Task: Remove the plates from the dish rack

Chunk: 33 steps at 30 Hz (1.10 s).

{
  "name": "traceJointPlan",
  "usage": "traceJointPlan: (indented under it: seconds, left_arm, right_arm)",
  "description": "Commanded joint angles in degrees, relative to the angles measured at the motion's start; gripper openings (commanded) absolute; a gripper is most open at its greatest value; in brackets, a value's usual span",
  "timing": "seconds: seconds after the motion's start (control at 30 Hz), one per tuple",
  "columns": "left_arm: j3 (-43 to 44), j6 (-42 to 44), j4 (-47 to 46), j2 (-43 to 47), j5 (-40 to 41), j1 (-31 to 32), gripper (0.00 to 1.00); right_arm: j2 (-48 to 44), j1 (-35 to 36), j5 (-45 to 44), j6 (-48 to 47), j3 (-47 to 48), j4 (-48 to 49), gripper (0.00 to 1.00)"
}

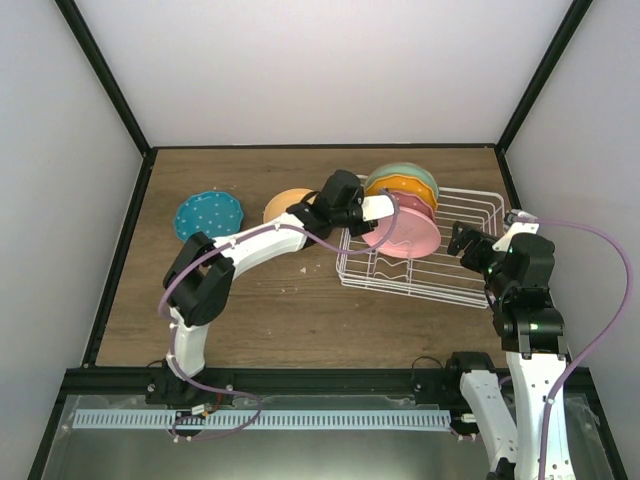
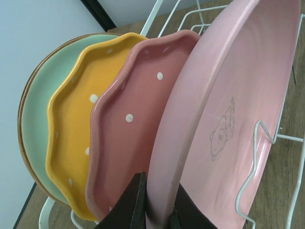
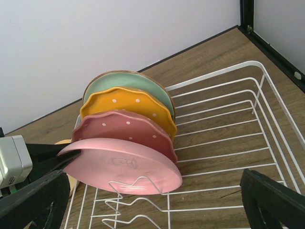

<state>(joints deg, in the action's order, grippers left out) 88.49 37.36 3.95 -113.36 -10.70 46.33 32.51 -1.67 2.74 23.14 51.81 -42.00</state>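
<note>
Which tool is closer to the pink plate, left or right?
Left. The left tool is shut on the pink plate; the right tool hangs open over the dish rack, apart from the plate.

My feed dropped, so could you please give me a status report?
Left gripper shut on pink plate, in dish rack. Right gripper open, near rack. Darker pink plate close alongside.

L arm [image 1: 250, 245] reaches fwd and to the right, elbow bent low, wrist approx level. L hand [image 2: 159, 212] closed, fingers [image 2: 137, 202] pinching both sides of pink plate [image 2: 228, 119] rim. R arm [image 1: 525, 300] stands upright, wrist angled fwd-left. R hand [image 1: 466, 243] spread wide, holding nothing.
</note>
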Motion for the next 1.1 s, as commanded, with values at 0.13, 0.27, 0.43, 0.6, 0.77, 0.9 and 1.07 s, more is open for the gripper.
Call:
traceJointPlan:
  seconds: [0.13, 0.27, 0.43, 0.6, 0.77, 0.9, 1.07]
  left_arm:
    - [6.80, -5.23, 4.75, 3.25, 4.03, 2.72, 0.04]
    - [10.63, -6.69, 7.34, 5.45, 5.39, 2.72, 0.04]
    - [13.81, -8.08, 8.61, 9.42, 7.97, 2.49, 0.04]
    - [14.18, -13.80, 7.47, 14.74, 10.05, -1.70, 0.04]
    - [13.26, -28.82, 7.24, 18.60, 7.29, -13.97, 0.04]
    - [10.71, -44.63, 9.20, 17.91, -1.29, -29.13, 0.04]
    - [1.10, -58.67, 8.59, 14.77, -13.70, -41.79, 0.04]
  right_arm:
    - [-0.26, 0.53, -0.39, -0.52, 2.07, -0.49, 1.00]
    - [-0.21, 0.53, 0.03, -0.42, 1.60, -0.03, 1.00]
    - [0.00, 0.53, 1.06, -0.09, 0.67, 0.96, 1.00]
    - [0.18, 0.52, 2.19, 0.30, -0.71, 2.29, 1.00]
    - [0.89, 0.53, 3.59, 0.46, -1.60, 3.69, 1.00]
    - [1.55, 0.57, 4.49, 0.50, -1.98, 4.50, 1.00]
    - [1.47, 0.53, 5.18, 0.75, -2.33, 4.69, 1.00]
